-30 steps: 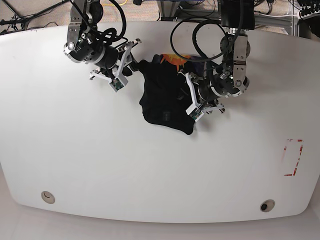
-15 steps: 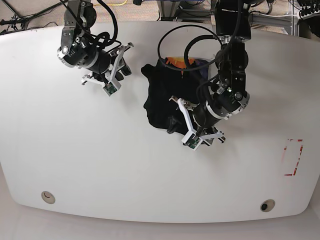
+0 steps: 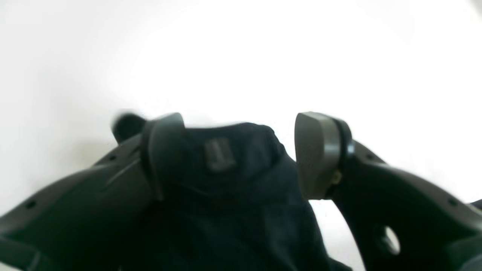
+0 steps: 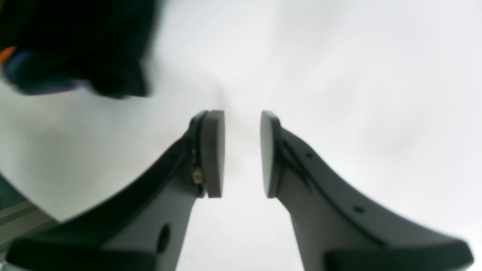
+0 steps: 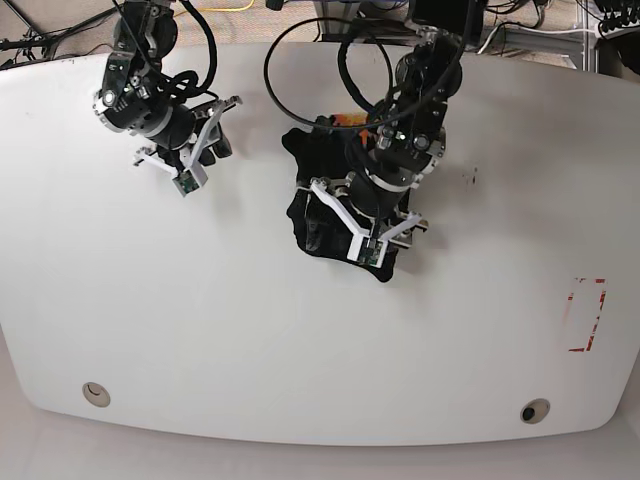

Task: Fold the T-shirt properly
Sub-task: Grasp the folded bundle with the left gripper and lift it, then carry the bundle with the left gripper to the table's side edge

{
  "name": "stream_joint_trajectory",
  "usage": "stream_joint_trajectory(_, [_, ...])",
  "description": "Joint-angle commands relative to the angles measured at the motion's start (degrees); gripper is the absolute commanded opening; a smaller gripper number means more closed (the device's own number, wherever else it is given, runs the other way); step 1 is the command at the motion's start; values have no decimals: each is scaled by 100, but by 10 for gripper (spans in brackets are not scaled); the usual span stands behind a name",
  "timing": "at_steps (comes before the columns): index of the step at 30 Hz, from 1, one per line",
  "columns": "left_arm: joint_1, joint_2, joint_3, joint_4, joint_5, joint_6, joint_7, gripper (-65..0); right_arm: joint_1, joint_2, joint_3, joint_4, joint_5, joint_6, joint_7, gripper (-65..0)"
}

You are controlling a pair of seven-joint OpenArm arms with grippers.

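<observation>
Left pincer [image 3: 241, 154] is spread wide over the bunched T-shirt [image 5: 325, 190], gripping nothing; right pincer [image 4: 242, 150] hangs slightly parted, empty, above the counter [image 5: 300, 340].

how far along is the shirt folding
Early to midway. The T-shirt is bunched into a compact black heap on the table, not a neat flat fold. The left gripper is over it, jaws spread with cloth between them. The right gripper is off to the side, empty. Flattening and squaring remain.

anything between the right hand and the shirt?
Nothing visible. The right hand hangs over bare table, and only open white surface lies between it and the T-shirt. The left hand is already over the cloth, jaws apart.
</observation>
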Motion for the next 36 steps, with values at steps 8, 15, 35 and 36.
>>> stream_joint_trajectory(8, [544, -93, 502, -369, 897, 846, -1218, -229, 142, -13, 597, -384, 144, 12, 100, -498])
stream_joint_trajectory(15, [720, -119, 502, -1081, 967, 855, -1693, -231, 107, -13, 729, -480, 144, 12, 100, -498])
stream_joint_trajectory(35, [667, -902, -351, -2391, 932, 829, -1666, -228, 89, -13, 923, -454, 108, 12, 100, -498])
stream_joint_trajectory(36, [676, -1025, -351, -2391, 932, 829, -1666, -228, 89, -13, 949, -454, 117, 12, 100, -498])
